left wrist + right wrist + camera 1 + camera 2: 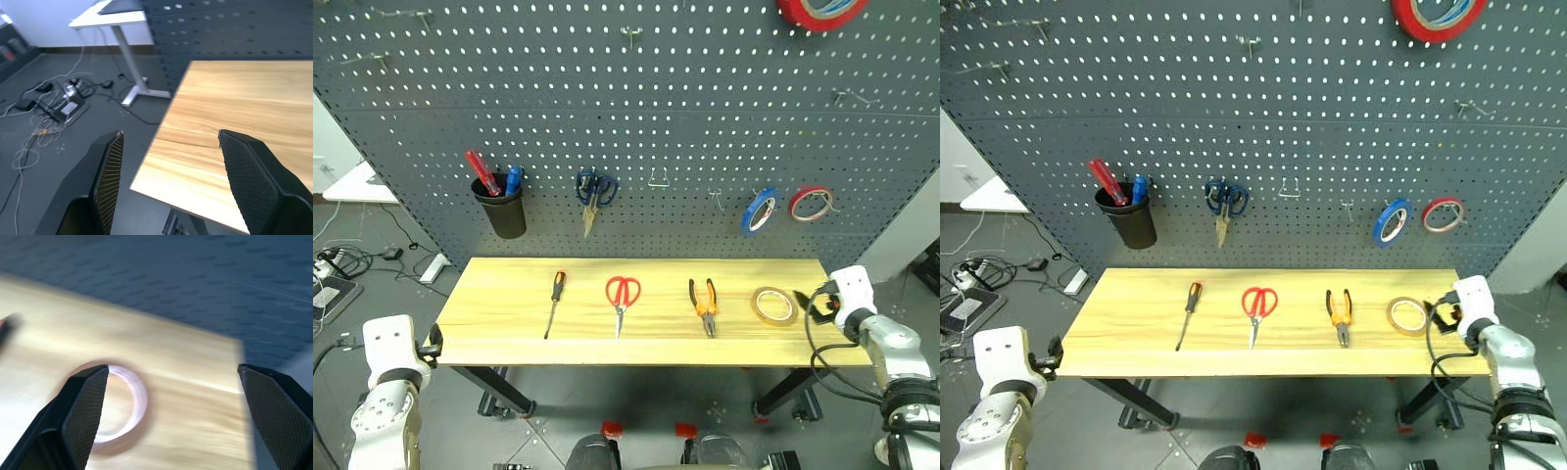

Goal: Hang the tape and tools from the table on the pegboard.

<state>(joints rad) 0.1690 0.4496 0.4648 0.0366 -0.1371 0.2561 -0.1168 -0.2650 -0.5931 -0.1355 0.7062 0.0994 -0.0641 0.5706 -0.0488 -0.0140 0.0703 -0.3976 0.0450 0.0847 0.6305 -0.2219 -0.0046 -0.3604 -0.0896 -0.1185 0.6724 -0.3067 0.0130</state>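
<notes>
Yellow-tan tape [115, 406] ring lies flat on the table [509, 304], right hand [171, 416] spread wide, empty

**Legible Markings: None Recorded**

No text, label, brand, number or sign could be read on any item. The pegboard [705, 108] carried no lettering. The table [509, 313] was bare wood grain, unmarked. The tape [773, 305], scissors [623, 294], pliers [704, 302] and screwdriver [554, 299] showed no readable print. Any markings on the hanging tape rings were too small to make out.
</notes>
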